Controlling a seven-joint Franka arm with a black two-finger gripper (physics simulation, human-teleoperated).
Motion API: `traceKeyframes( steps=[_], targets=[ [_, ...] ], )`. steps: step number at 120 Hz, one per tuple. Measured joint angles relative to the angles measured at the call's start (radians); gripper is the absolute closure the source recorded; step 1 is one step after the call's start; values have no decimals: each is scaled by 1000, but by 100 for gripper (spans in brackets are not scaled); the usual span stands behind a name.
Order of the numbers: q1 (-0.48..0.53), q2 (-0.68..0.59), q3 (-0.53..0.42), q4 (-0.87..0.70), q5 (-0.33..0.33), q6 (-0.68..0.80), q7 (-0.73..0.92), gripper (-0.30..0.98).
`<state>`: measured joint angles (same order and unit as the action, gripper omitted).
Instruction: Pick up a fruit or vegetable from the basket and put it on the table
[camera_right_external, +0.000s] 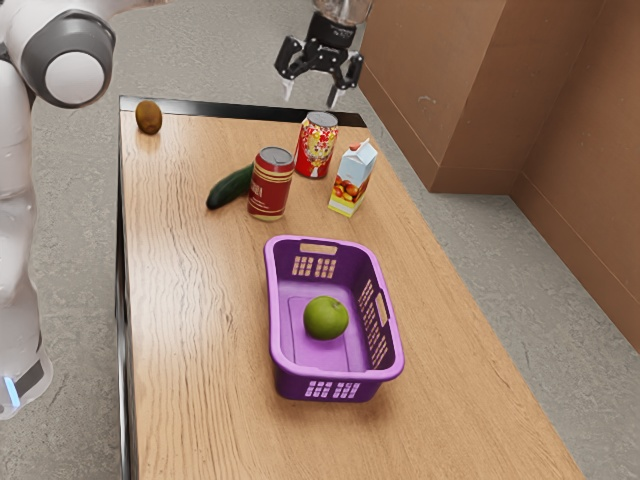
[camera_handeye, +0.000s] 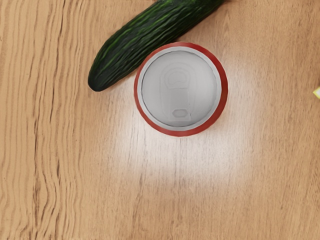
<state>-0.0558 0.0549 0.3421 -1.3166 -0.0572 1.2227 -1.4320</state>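
My gripper (camera_right_external: 313, 92) is high over the far part of the table (camera_right_external: 200, 350), fingers spread apart with nothing between them. The purple basket (camera_right_external: 335, 373) stands upright nearer the exterior view's camera, well away from the gripper. A round green fruit (camera_right_external: 326, 318), like a lime, lies on the basket's floor. On the table outside the basket are a dark green cucumber (camera_right_external: 232, 186) and a brown oval fruit (camera_right_external: 148, 117) near the far corner. Below my hand, the wrist view has the cucumber (camera_handeye: 145, 37) beside a can's silver top (camera_handeye: 180, 90).
A dark red can (camera_right_external: 270, 184) stands against or close by the cucumber. Farther back is a red and yellow can (camera_right_external: 317, 146), with a juice carton (camera_right_external: 352, 178) toward the exterior view's right. Brown cabinet-like panels (camera_right_external: 490, 90) rise beyond the table's right edge in that view.
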Motion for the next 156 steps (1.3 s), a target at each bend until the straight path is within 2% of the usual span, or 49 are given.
traceKeyframes(
  steps=[19,40,51,62,74,80,97,107,125,156],
  targets=[
    [17,-69,-6,228,-8,7,-141,0],
    [92,-52,-39,264,29,22,-258,0],
    [163,93,-111,281,35,98,-307,0],
    [85,288,-224,330,32,198,-351,0],
    [1,334,-279,341,35,291,-399,0],
    [-38,298,-282,276,36,318,-430,0],
    [-100,-33,-281,-243,37,398,-533,0],
    [-131,-146,-281,-449,37,474,-595,1],
    [-218,-181,-282,-588,29,602,-694,1],
    [-243,-217,-282,-729,-10,747,-834,2]
  ],
)
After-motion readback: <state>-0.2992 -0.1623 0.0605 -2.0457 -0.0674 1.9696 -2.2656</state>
